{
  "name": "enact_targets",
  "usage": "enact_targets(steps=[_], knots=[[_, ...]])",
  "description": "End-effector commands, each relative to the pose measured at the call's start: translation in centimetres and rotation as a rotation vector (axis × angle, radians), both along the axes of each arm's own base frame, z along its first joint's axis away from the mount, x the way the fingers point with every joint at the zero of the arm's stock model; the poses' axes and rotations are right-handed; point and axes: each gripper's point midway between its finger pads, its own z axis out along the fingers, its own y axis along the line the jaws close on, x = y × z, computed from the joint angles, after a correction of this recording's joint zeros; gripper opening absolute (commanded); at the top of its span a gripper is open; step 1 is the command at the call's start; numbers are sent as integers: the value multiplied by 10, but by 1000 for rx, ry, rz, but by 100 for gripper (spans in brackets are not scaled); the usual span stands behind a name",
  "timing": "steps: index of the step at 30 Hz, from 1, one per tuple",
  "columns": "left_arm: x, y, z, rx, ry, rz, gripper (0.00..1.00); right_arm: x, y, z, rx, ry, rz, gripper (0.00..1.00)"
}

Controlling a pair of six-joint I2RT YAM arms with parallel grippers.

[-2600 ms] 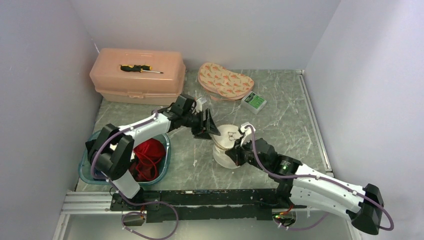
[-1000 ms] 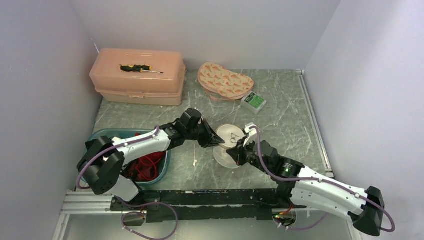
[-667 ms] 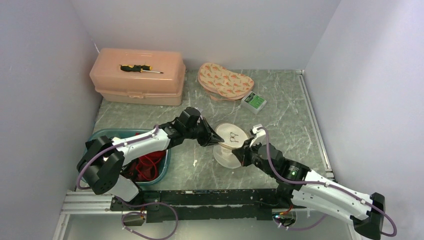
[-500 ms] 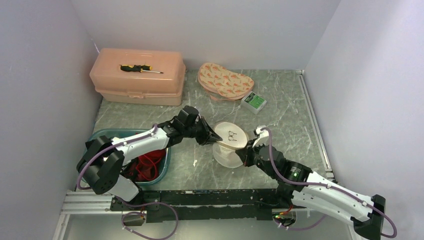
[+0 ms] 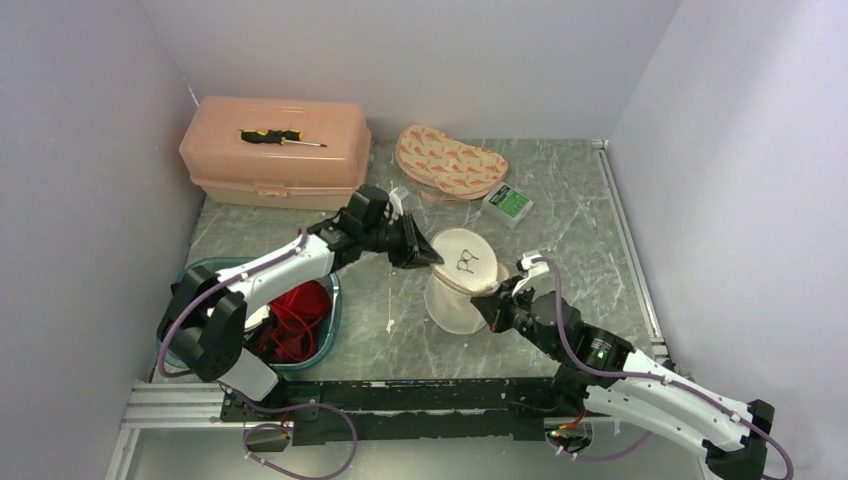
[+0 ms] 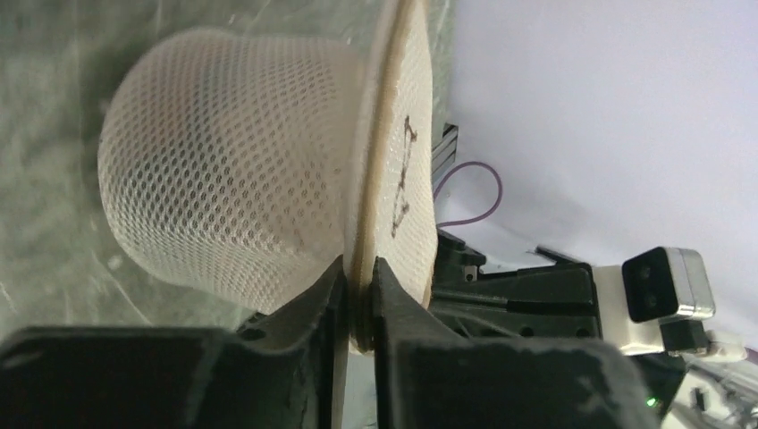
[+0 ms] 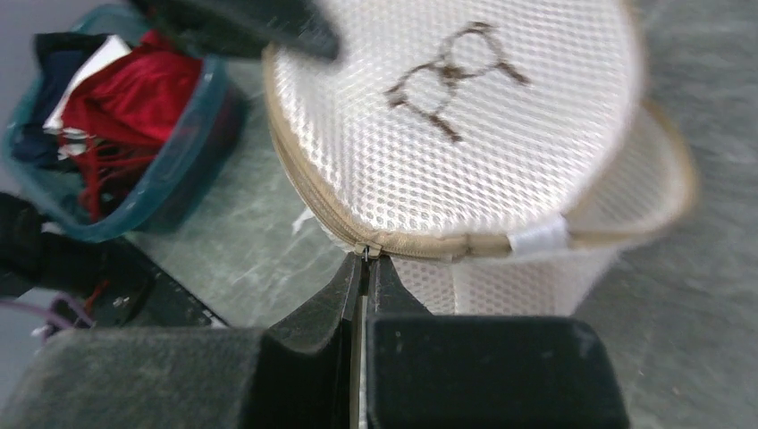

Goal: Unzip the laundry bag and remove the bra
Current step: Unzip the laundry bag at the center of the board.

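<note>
I hold the bag (image 5: 458,290) from both sides so the zip can run against a fixed edge. My left gripper (image 6: 359,268) is nearly closed on the beige rim of the lid, pinching that thin band and nothing else. This anchors the bag and tips the lid up off the table (image 5: 570,210). My right gripper (image 7: 365,261) is closed tight on the small zipper pull (image 7: 365,251) at the near side of the seam. That puts it where it can drag the pull around the rim while the left resists.

The bra (image 5: 298,305) should still be in the bag, though I cannot see it. Some other cloth lies red in the teal tub (image 5: 334,292) at my left, well apart from the bag, among dark and white cloth.

A good deal is unclear. My left arm crosses over part of the tub from above, and my right wrist view cuts the tub off at the corner, so the red cloth's full shape is hidden. The mesh shows no clear sign of the bra through it, but I cannot see the bag's inside directly. The lid seems lifted from the wall on the right, but I cannot tell how far the zip has opened. The far stretch of the seam is out of sight.
</note>
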Motion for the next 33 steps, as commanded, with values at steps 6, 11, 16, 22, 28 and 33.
enact_targets(steps=[6, 11, 16, 22, 28, 33], knots=[[14, 16, 37, 52, -125, -179, 71, -1, 40, 28, 35, -91, 170, 0], [-2, 50, 37, 92, -120, -52, 81, 4, 39, 20, 11, -77, 147, 0], [-31, 65, 34, 60, -52, -10, 82, 6, 34, 16, -10, -70, 120, 0], [-29, 62, 47, -6, -46, 109, 94, 6, 34, 9, -25, -62, 126, 0], [-18, 24, 47, 47, -36, 47, 94, 5, 37, 2, -46, -41, 136, 0], [-8, -2, 29, 52, -8, 6, 94, 5, 39, 3, -47, -35, 142, 0]])
